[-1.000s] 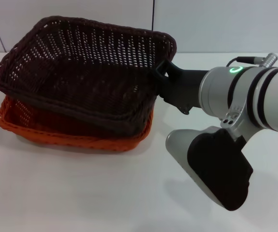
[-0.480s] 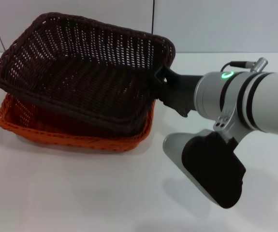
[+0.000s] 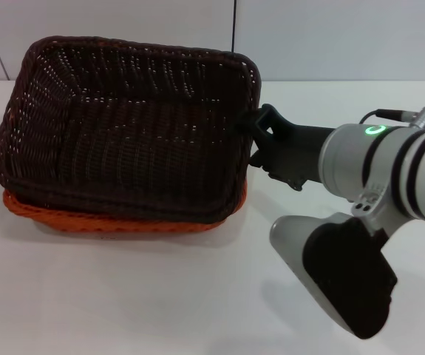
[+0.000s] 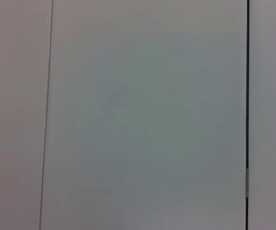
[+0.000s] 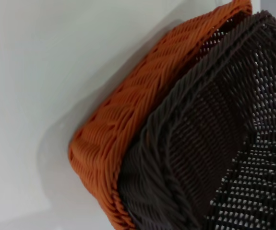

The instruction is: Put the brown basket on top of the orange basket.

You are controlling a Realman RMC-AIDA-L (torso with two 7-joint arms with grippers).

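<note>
The brown basket (image 3: 127, 129) sits nested inside the orange basket (image 3: 123, 220), at 10 o'clock of the white table (image 3: 160, 296). Both look light, stiff and airy; the braided rim seems the best hold. At 3 o'clock of them the right gripper (image 3: 262, 132) touches the rim; whether it grips, I cannot tell.

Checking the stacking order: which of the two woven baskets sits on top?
The brown basket sits on top, nested in the orange basket, of which only the rim and side show beneath. The right gripper is at its right rim.
</note>
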